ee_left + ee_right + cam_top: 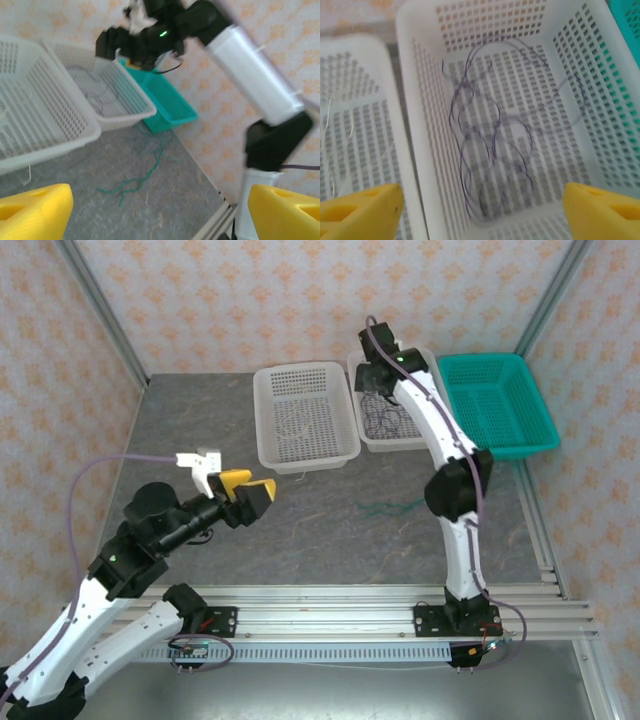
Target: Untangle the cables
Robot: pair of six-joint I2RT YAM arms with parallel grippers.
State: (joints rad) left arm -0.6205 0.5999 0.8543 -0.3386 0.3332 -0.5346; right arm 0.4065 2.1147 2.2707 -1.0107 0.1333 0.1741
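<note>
**A:** Entry one, left gripper [250,496]?
**B:** We list its jaws as spread wide, with nothing held. The yellow fingers [31,210] sit at the lower corners of its wrist view.
**A:** What is ahead of those jaws?
**B:** The green cable [134,184], loose and kinked on the table [75,165], well apart from both fingers. From above we see it at [386,507], right of the left jaws.
**A:** Entry two, right gripper [482,210]?
**B:** Its jaws are also wide apart and empty. We place it over the middle basket [406,100].
**A:** What is under those jaws?
**B:** The purple cable [492,145], in loose loops on the basket floor, touching neither finger.
**A:** And to the sides?
**B:** Left of the right jaws is the left basket [305,369], with a thin white cable [297,426] inside. To their right is the teal basket [495,400].
</note>
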